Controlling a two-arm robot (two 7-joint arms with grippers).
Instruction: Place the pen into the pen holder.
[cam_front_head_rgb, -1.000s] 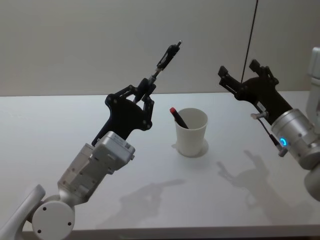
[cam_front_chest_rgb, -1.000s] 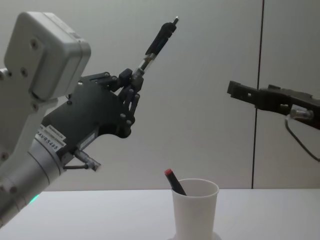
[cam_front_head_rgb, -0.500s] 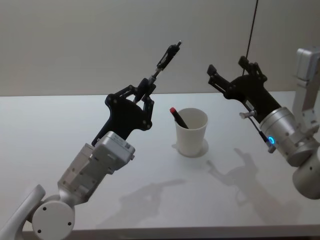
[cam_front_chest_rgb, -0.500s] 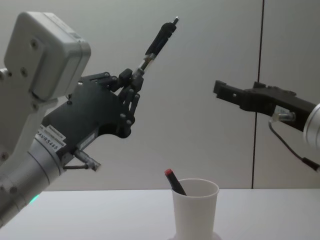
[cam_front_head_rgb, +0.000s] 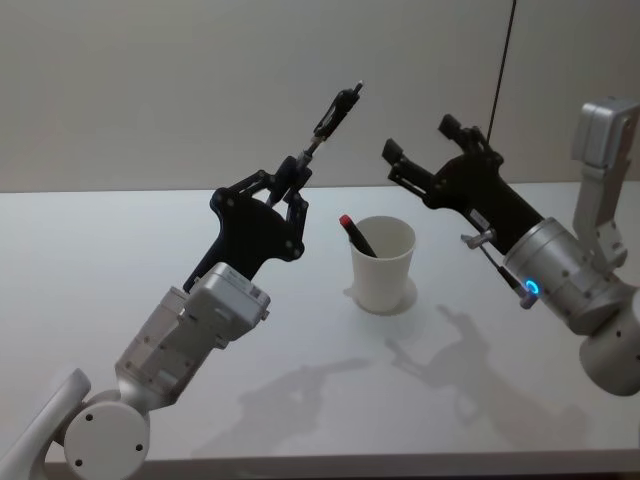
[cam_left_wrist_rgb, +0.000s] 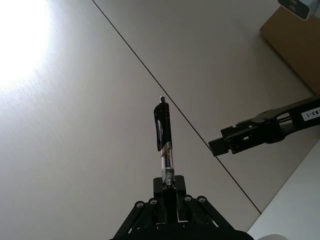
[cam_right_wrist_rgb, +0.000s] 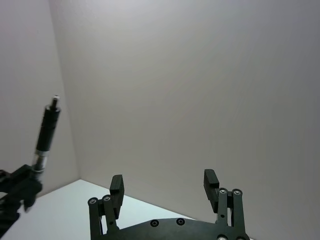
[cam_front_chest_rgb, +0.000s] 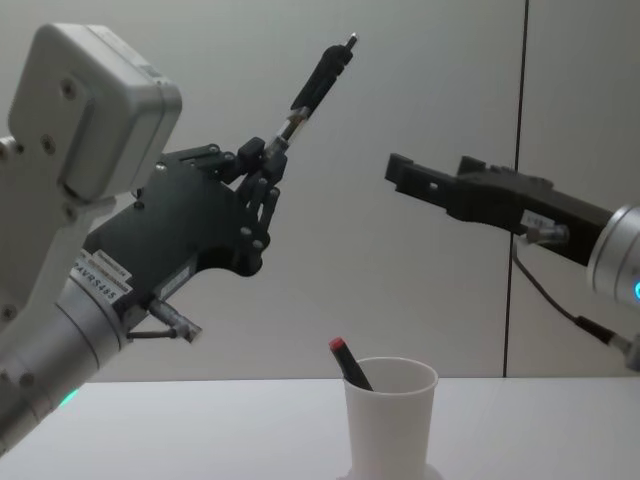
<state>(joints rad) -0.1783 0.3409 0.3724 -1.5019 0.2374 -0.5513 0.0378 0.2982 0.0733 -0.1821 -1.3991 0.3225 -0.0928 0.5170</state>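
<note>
My left gripper (cam_front_head_rgb: 292, 178) pinches the pen (cam_front_head_rgb: 330, 112) by its clear lower barrel, and the black clipped upper half juts beyond the fingertips. The pen's lower end is hidden between the fingers. Its long axis slants up and away toward my right gripper (cam_front_head_rgb: 418, 138), which hovers spread wide. The cup (cam_front_head_rgb: 382, 270) stands below both, a red-topped pen (cam_front_head_rgb: 355, 232) leaning inside.

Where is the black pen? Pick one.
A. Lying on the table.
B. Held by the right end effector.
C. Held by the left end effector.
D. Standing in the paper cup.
C: the left end effector is shut on the black pen, which angles upward; the right end effector is open and empty.
</note>
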